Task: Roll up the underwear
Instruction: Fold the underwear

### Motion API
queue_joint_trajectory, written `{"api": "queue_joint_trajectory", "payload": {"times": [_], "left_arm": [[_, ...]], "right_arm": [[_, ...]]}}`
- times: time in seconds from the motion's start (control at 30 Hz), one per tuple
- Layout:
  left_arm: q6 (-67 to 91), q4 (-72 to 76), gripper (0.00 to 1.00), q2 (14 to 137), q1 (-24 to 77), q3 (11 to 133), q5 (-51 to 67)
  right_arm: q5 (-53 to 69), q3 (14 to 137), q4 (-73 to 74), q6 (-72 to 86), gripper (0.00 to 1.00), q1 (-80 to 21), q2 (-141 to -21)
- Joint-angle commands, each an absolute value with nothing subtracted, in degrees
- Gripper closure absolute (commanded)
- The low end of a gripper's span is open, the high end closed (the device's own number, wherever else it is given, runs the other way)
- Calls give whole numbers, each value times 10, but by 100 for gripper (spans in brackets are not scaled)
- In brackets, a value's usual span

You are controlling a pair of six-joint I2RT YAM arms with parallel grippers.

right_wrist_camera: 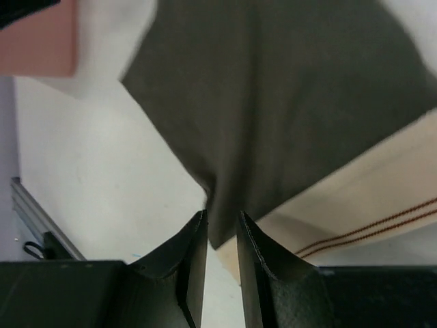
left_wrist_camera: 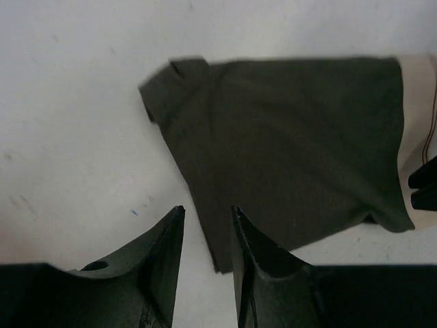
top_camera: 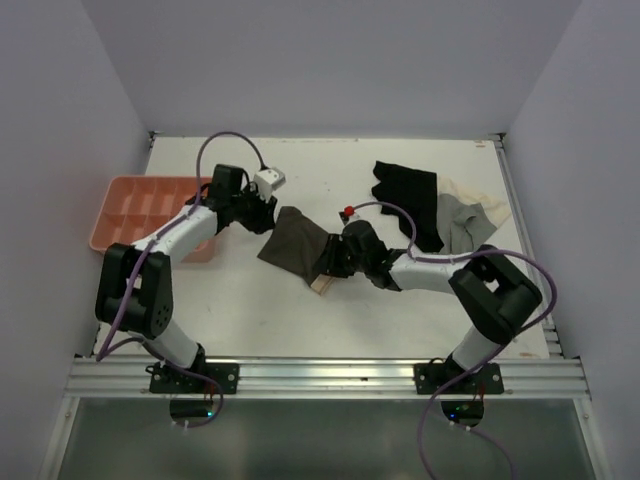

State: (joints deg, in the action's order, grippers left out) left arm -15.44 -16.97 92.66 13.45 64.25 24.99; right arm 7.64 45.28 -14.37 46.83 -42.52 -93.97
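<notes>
The underwear (top_camera: 295, 245) is a dark brown cloth spread in the middle of the table, with its pale beige waistband (top_camera: 322, 286) at the near right end. My left gripper (top_camera: 265, 217) hovers at the cloth's far left edge. In the left wrist view the underwear (left_wrist_camera: 293, 143) lies flat ahead, and the left gripper (left_wrist_camera: 207, 208) stands open over one corner of it. My right gripper (top_camera: 333, 265) is at the waistband end. In the right wrist view the right gripper (right_wrist_camera: 222, 215) is part open at a fold of the underwear (right_wrist_camera: 273, 102), beside the waistband (right_wrist_camera: 369, 184).
An orange compartment tray (top_camera: 140, 205) sits at the left edge, just behind the left arm. A black garment (top_camera: 405, 190) and a grey-and-cream garment (top_camera: 470, 215) lie at the back right. A metal rail (top_camera: 330, 375) runs along the near edge.
</notes>
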Motion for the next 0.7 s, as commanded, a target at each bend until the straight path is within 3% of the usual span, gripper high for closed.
{"api": "queue_joint_trajectory", "payload": {"times": [0.0, 0.3, 0.47, 0.67], "left_arm": [[-130, -169, 63, 899, 170, 583, 181], [-105, -122, 65, 965, 178, 525, 125], [-100, -116, 72, 1005, 165, 522, 98], [-124, -138, 71, 970, 163, 519, 102]], "right_arm": [[49, 439, -175, 514, 72, -442, -969], [27, 436, -149, 498, 72, -450, -1023], [47, 434, -119, 478, 72, -449, -1032], [83, 423, -101, 439, 75, -450, -1018]]}}
